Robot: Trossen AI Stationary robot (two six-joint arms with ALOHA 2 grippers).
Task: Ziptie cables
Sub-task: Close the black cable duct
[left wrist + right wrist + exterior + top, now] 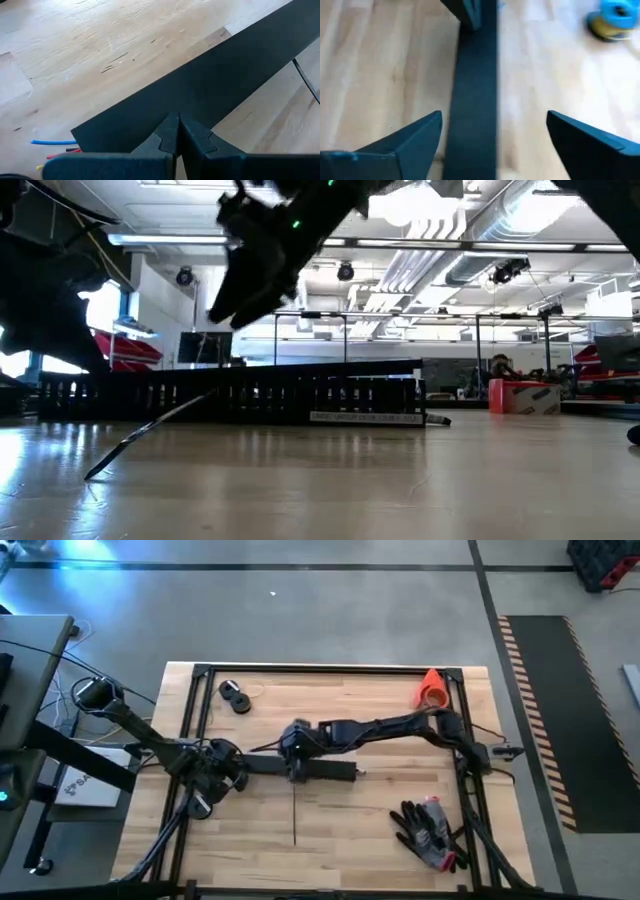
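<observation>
Nearest in the low view, a single thin black ziptie sticks out over the wooden table (400,480). Its near tip is on the boards and its far end slants up toward a long black slotted bar (300,395) that lies across the table just behind it. From above, the ziptie runs straight out from the bar's near edge. Several coloured wires also show, grouped together near the left gripper.

The left gripper (178,125) is at the bar's left end. Its fingers are pressed together, with nothing visible between them and the bar's flat face right in front. The right gripper (494,120) hangs over the middle of the bar with its fingers spread wide. The bar runs between them, below and untouched.

Farther back, a pair of gloves (428,830) lies near the right front corner, an orange cone (431,688) stands at the right rear and two spools of wire (235,697) sit at the left rear. A red box (522,395) sits in the room beyond.

This looks like an early step, since nothing is tied yet. Next, the right gripper probably has to come down and close on a very thin target. The ziptie's low profile and the bar alongside it make a clean pinch tricky.
</observation>
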